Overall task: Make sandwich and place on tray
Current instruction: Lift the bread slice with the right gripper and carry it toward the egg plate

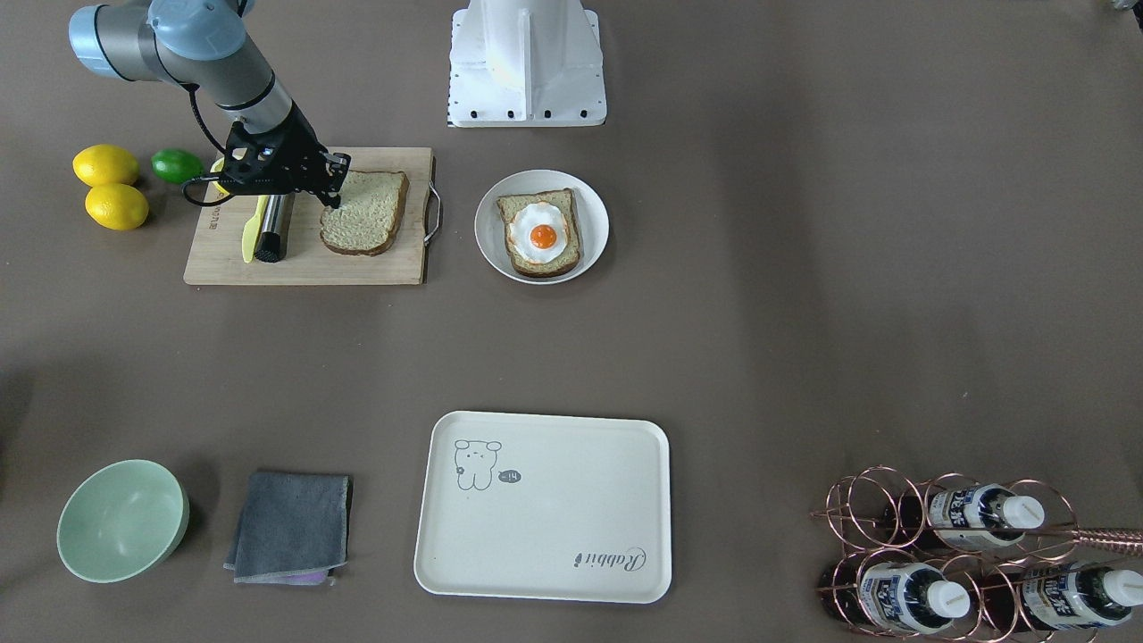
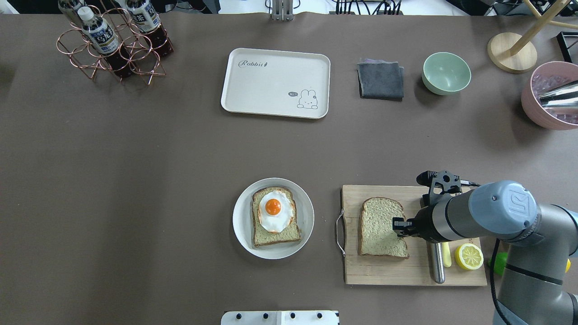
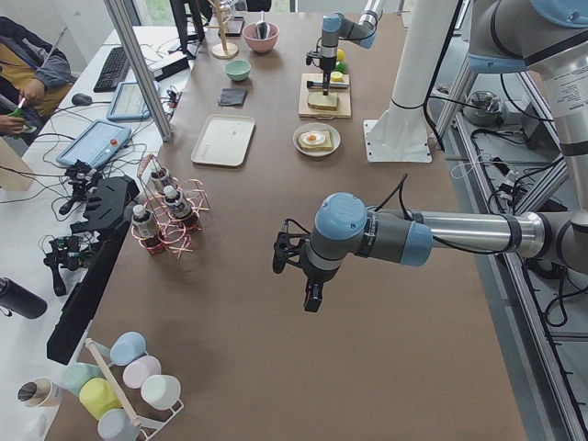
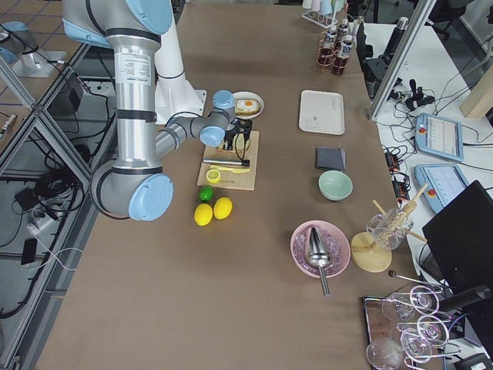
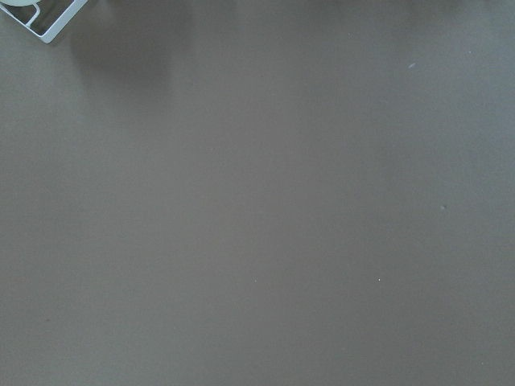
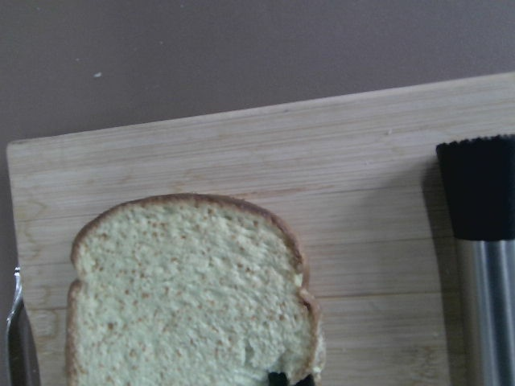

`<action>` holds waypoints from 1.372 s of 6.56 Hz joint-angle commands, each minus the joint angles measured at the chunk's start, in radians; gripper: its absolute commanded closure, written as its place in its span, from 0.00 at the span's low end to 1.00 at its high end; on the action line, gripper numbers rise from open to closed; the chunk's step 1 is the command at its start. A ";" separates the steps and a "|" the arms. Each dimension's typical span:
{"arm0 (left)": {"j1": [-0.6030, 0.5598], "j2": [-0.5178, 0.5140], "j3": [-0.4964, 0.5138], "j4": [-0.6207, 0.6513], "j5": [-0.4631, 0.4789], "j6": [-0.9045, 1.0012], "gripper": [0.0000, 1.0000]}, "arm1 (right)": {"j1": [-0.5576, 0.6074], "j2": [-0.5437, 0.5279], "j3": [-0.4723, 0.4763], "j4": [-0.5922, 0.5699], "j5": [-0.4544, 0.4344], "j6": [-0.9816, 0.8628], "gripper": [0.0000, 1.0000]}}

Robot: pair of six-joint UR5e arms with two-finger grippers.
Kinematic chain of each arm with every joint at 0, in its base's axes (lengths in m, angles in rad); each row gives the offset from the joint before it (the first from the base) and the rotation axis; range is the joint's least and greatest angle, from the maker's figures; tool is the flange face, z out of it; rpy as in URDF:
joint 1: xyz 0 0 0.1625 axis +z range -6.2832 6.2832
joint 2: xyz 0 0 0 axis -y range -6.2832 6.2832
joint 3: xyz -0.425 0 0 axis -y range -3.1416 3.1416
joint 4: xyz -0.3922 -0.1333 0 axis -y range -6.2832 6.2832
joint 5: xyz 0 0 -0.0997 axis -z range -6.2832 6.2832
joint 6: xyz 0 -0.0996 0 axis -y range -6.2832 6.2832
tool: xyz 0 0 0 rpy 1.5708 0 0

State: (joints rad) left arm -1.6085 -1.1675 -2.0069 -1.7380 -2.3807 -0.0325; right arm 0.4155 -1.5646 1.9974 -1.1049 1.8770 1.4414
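One wholegrain bread slice [image 1: 366, 214] lies flat on the wooden cutting board [image 1: 357, 268]; it also fills the right wrist view [image 6: 185, 297]. My right gripper [image 1: 335, 189] is down at that slice's edge and looks shut on it; one dark fingertip [image 6: 278, 378] shows on the crust. A second slice topped by a fried egg [image 1: 542, 234] lies on the round white plate [image 1: 489, 246]. The cream tray [image 1: 545, 527] is bare, away from both arms. My left gripper [image 3: 310, 301] hangs over bare table far from all this; it is open.
A steel muddler, a yellow knife [image 1: 272, 228] and a lemon half [image 2: 468, 256] share the board. Two lemons [image 1: 105, 165] and a lime [image 1: 176, 164] lie beside it. A green bowl [image 1: 120, 520], grey cloth [image 1: 290, 527] and bottle rack [image 1: 964, 554] flank the tray.
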 commanded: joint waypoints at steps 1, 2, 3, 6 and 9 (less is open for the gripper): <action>-0.001 0.000 0.002 0.000 0.000 0.000 0.02 | 0.009 0.015 0.006 0.000 0.008 0.000 1.00; -0.001 0.000 0.002 0.000 0.000 0.000 0.02 | 0.028 0.029 0.018 0.000 0.022 0.000 1.00; -0.001 0.000 0.010 0.000 0.000 0.000 0.02 | 0.066 0.043 0.038 0.002 0.074 0.007 1.00; -0.001 0.002 0.011 0.000 0.000 0.000 0.02 | 0.069 0.162 0.029 0.007 0.079 0.100 1.00; -0.001 0.002 0.011 0.000 0.000 0.000 0.02 | 0.043 0.286 -0.041 0.103 0.083 0.137 1.00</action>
State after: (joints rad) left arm -1.6091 -1.1662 -1.9953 -1.7380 -2.3807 -0.0322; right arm 0.4714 -1.3357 1.9919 -1.0230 1.9584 1.5745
